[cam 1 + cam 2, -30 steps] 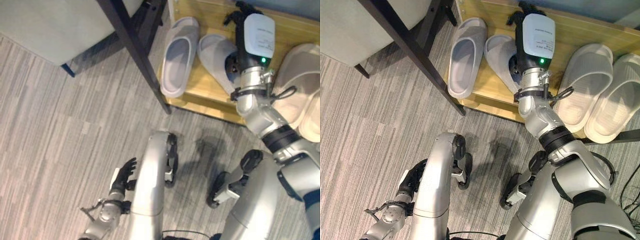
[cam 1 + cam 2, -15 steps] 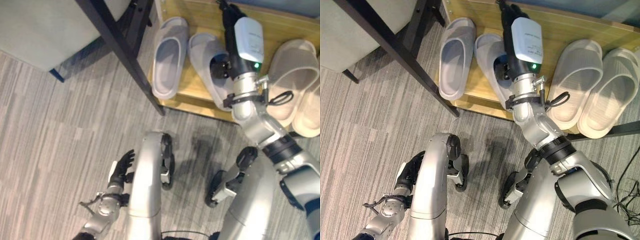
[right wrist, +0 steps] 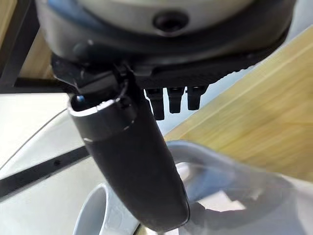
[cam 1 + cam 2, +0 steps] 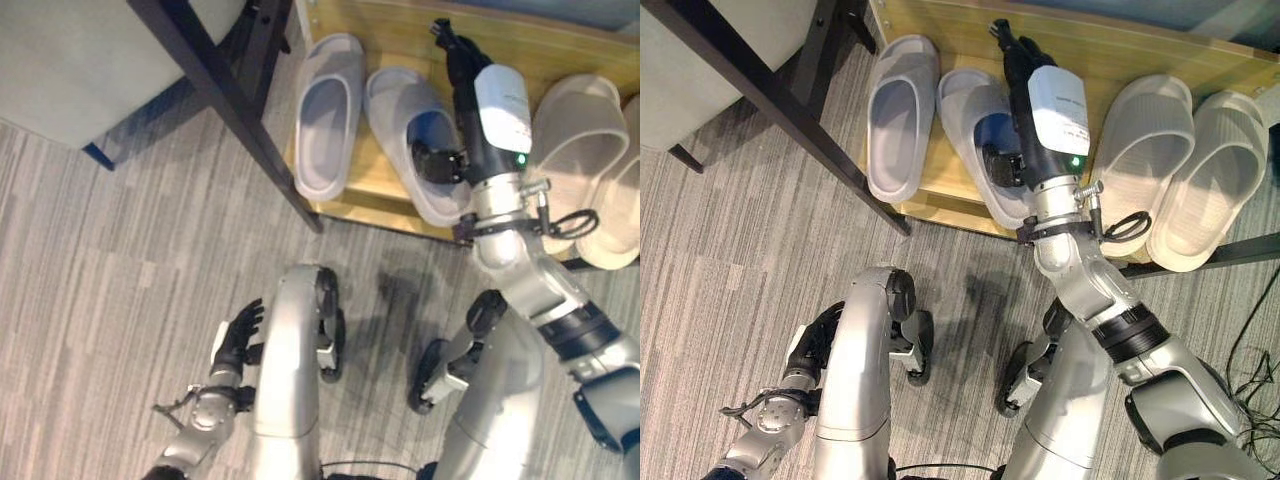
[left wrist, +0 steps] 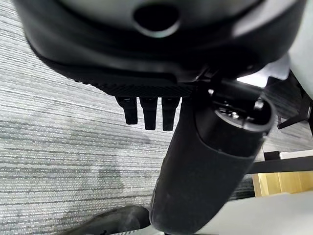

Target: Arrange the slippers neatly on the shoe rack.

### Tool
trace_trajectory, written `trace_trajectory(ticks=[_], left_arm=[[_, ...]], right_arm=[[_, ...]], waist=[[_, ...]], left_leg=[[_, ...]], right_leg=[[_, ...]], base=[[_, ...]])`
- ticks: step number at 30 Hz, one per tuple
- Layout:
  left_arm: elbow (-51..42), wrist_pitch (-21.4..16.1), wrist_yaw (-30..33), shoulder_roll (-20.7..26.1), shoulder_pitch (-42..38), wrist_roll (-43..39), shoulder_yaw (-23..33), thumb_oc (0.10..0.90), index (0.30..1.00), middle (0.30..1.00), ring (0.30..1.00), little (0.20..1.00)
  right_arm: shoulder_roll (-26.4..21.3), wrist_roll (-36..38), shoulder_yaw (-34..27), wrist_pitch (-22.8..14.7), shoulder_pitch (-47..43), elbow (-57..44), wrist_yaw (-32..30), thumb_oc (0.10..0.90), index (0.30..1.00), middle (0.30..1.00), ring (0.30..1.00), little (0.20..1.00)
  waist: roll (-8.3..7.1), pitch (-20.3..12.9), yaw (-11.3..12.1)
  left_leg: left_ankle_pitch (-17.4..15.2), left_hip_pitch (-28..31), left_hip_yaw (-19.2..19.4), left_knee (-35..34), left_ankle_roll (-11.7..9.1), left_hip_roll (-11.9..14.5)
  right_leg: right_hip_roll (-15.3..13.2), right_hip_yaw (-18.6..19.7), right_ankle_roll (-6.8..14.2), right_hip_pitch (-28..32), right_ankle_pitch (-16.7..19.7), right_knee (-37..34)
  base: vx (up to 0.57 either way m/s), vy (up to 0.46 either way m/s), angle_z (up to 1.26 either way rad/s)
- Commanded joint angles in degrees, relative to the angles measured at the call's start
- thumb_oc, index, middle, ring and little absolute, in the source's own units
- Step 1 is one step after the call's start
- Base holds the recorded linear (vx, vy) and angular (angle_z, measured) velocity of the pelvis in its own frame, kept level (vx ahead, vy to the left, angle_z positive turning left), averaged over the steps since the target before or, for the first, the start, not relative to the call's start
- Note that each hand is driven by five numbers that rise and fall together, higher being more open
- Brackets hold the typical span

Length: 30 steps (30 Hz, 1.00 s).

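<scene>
Two grey slippers lie on the left part of the wooden shoe rack [image 4: 1140, 50]. The left grey slipper [image 4: 325, 115] lies straight. The second grey slipper [image 4: 405, 120] is angled, with its heel over the rack's front edge. My right hand [image 4: 462, 80] lies over this slipper with straight fingers pointing to the rack's back, and its thumb [image 3: 132, 161] rests by the strap above the footbed. Two beige slippers [image 4: 1152, 135] [image 4: 1205, 185] sit side by side on the rack's right part. My left hand [image 4: 238, 338] hangs open low over the floor.
A dark metal frame bar [image 4: 225, 105] runs slantwise just left of the rack, under a pale surface [image 4: 80, 50]. Another dark bar [image 4: 1240, 250] crosses in front of the beige slippers. Grey striped carpet [image 4: 120, 260] covers the floor before the rack.
The whole picture has shifted, so the camera moved. My right hand has drawn back a little along the angled grey slipper, and more of its heel shows. The left hand has moved a little forward.
</scene>
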Motion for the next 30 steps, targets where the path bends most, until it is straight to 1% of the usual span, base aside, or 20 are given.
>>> trace_trajectory(ticks=[1,7,11,13,18,19,22,23,25,30], left_arm=[[-4.39,-2.38,1.20,0.94,3.85,1.57,1.38,0.800,0.900,0.900,0.900,0.900],[-4.55,-2.03,1.36,0.68,4.34,1.75,1.51,0.800,0.900,0.900,0.900,0.900],[-4.41,-1.89,1.35,0.80,4.16,1.91,1.38,0.800,0.900,0.900,0.900,0.900],[-4.41,-1.94,1.49,0.91,4.08,1.80,1.27,0.800,0.900,0.900,0.900,0.900],[-4.19,-1.98,1.56,0.91,3.84,1.55,0.95,0.800,0.900,0.900,0.900,0.900],[-3.99,-2.05,1.66,0.92,3.79,1.48,0.60,0.800,0.900,0.900,0.900,0.900],[-3.57,-2.10,1.95,1.04,3.53,1.63,0.16,0.800,0.900,0.900,0.900,0.900],[-3.56,-2.10,1.96,1.04,3.54,1.63,0.17,0.800,0.900,0.900,0.900,0.900],[-3.72,-2.40,2.09,1.52,3.27,1.83,-0.31,0.800,0.900,0.900,0.900,0.900],[-3.61,-2.82,2.06,1.52,2.95,1.79,-0.61,0.800,0.900,0.900,0.900,0.900]], right_arm=[[-1.31,0.03,-5.08,-3.83,-4.13,-7.62,-3.00,0.800,0.900,0.900,0.900,0.900],[1.68,3.66,-7.09,-5.05,2.05,-9.58,-2.36,0.800,0.900,0.900,0.900,0.900],[3.15,5.70,-6.65,-5.83,3.41,-9.61,-1.29,0.800,0.900,0.900,0.900,0.900],[4.37,7.34,-5.78,-6.24,3.02,-8.67,-0.92,0.800,0.900,0.900,0.900,0.900],[6.11,8.23,-4.08,-6.01,1.46,-6.84,-0.61,0.800,0.900,0.900,0.900,0.900],[7.43,9.06,-3.44,-5.95,0.88,-5.46,-1.03,0.800,0.900,0.900,0.900,0.900],[9.43,10.02,-2.63,-5.79,-0.10,-2.96,-1.55,0.800,0.900,0.900,0.900,0.900],[9.48,10.02,-2.57,-5.84,-0.20,-2.82,-1.60,0.800,0.900,0.900,0.900,0.900],[11.44,9.69,-1.66,-5.02,-2.13,0.28,-2.27,0.800,0.900,0.900,0.900,0.900],[12.69,7.78,-1.23,-4.12,-5.26,4.49,-3.97,0.800,0.900,0.900,0.900,0.900]], waist=[[-0.98,-1.44,1.23],[-0.66,-1.44,0.81],[-0.63,-1.44,0.71],[-0.47,-1.44,0.78],[-0.27,-1.44,1.07],[-0.04,-1.44,1.17],[0.37,-1.44,1.28],[0.35,-1.44,1.26],[1.07,-1.44,1.52],[1.57,-1.44,1.82]], left_leg=[[-7.12,2.92,-7.93,-0.98,-8.65,0.08],[-7.09,2.92,-7.47,-1.08,-8.55,-0.06],[-7.05,2.92,-7.44,-0.91,-8.49,-0.11],[-6.96,2.92,-7.36,-0.82,-8.49,-0.05],[-6.85,2.92,-7.15,-0.93,-8.52,-0.03],[-6.79,2.92,-6.93,-1.02,-8.55,-0.05],[-6.69,2.92,-6.68,-1.06,-8.54,-0.19],[-6.69,2.92,-6.68,-1.06,-8.54,-0.19],[-6.50,2.92,-6.27,-1.30,-8.62,-0.47],[-6.36,2.92,-5.98,-1.47,-8.78,-0.81]], right_leg=[[-2.99,5.65,-0.39,-3.59,4.25,-0.49],[-2.90,5.86,-0.37,-3.59,4.37,-0.52],[-2.83,5.98,-0.43,-3.59,4.29,-0.40],[-2.97,5.96,-0.49,-3.59,4.40,-0.27],[-2.90,6.25,-0.54,-3.59,4.42,-0.30],[-2.90,6.49,-0.56,-3.59,4.50,-0.26],[-2.75,6.85,-0.67,-3.59,4.40,0.04],[-2.75,6.85,-0.66,-3.59,4.40,0.04],[-2.42,7.46,-0.84,-3.59,4.43,0.26],[-2.41,7.79,-0.95,-3.59,4.42,0.59]], base=[[-0.01,0.004,-0.06],[0.00,0.001,-0.01],[0.00,0.000,0.00],[0.00,0.000,0.00],[0.00,0.000,0.00],[0.00,0.000,0.00],[0.00,0.000,0.00],[0.00,0.000,0.00],[0.00,0.000,0.00],[0.00,0.000,0.00]])
